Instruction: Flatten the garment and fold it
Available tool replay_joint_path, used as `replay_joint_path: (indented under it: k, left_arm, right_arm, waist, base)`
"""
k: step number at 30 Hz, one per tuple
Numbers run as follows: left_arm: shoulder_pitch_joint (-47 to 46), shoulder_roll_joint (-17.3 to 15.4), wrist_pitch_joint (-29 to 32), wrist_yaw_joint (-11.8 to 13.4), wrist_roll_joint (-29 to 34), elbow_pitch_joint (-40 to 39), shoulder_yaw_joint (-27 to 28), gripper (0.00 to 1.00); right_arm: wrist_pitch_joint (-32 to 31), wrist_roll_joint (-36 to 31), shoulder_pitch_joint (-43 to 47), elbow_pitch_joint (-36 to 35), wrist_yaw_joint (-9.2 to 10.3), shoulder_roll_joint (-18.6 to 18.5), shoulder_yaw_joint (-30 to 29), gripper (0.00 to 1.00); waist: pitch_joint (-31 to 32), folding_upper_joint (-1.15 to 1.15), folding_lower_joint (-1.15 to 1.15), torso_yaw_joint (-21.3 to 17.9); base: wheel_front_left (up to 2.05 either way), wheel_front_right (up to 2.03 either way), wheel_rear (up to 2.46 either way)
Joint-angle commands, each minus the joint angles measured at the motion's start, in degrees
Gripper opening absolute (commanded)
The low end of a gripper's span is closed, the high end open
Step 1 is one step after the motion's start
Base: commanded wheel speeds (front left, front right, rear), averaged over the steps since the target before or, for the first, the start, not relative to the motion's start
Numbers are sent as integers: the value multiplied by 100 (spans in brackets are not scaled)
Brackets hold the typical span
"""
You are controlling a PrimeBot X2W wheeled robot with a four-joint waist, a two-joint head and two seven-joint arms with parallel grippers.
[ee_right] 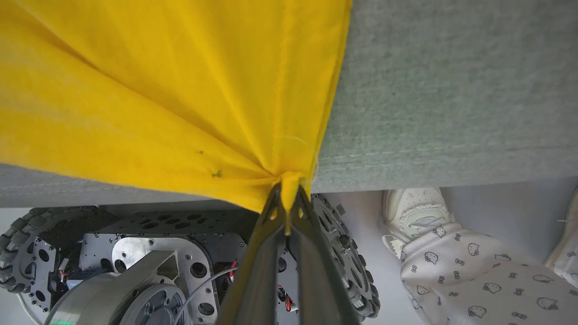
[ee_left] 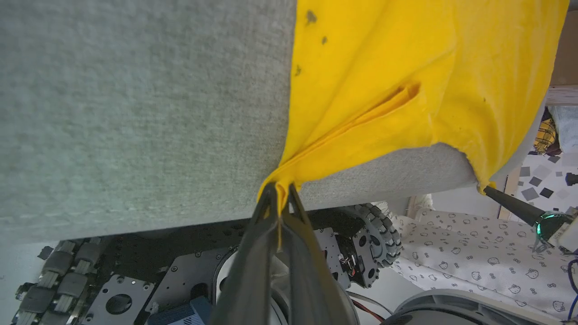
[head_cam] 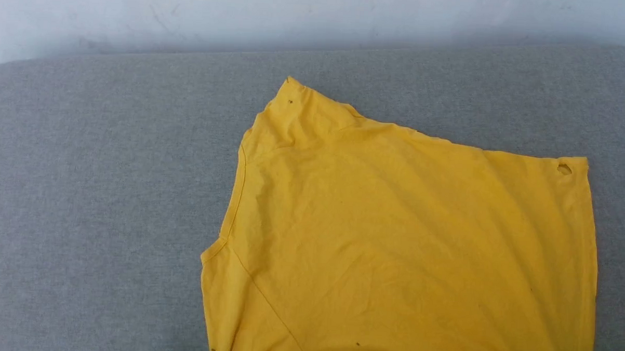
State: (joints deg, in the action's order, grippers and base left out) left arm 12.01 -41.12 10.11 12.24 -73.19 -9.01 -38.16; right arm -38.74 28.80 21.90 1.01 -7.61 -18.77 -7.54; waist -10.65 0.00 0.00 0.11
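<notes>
Well, the grey surface (head_cam: 109,189) has lots of bare room on the left and along the far side, up to the white wall (head_cam: 297,14). On the right, just a thin grey strip shows past the side edge of the shirt (head_cam: 404,241).

The shirt lies flat, right of the middle, and its near part runs over the near edge of the surface. Its far edge slants. A pointed tip on the left points at the wall, and the edge drops to a square corner on the right with a small hole (head_cam: 565,168) in it. The near part is cut off in the head view, so I cannot tell which way its long side runs.

The left fingers (ee_left: 263,221) are pinched tight on one near corner of the shirt, just off the edge of the surface. The right fingers (ee_right: 270,225) are pinched tight on the other near corner, also just off the edge. The cloth fans out from each pinch up onto the surface. Between them the shirt's near edge curves back onto the grey. Below are the robot's wheels (ee_left: 379,239) and a person's white shoe (ee_right: 413,210).
</notes>
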Motion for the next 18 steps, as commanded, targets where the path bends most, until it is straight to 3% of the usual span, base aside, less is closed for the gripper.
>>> replay_joint_path:
  k: [1,13,18]
  left_arm:
    - [50,-14,-44,31,20,-29,37,0]
    - [-410,135,-417,-146,413,-65,137,0]
    - [-1341,-96,-438,-165,1011,-61,331,0]
  right_arm:
    - [-7,-25,46,-54,12,29,-20,0]
    - [293,36,-235,-412,12,21,124,0]
    - [413,111,-1122,-852,12,-381,315,0]
  waist:
    - [-4,0,0,4]
    - [-112,0,0,4]
    - [-262,0,0,-29]
  base:
    - [0,0,0]
    - [0,0,0]
    - [0,0,0]
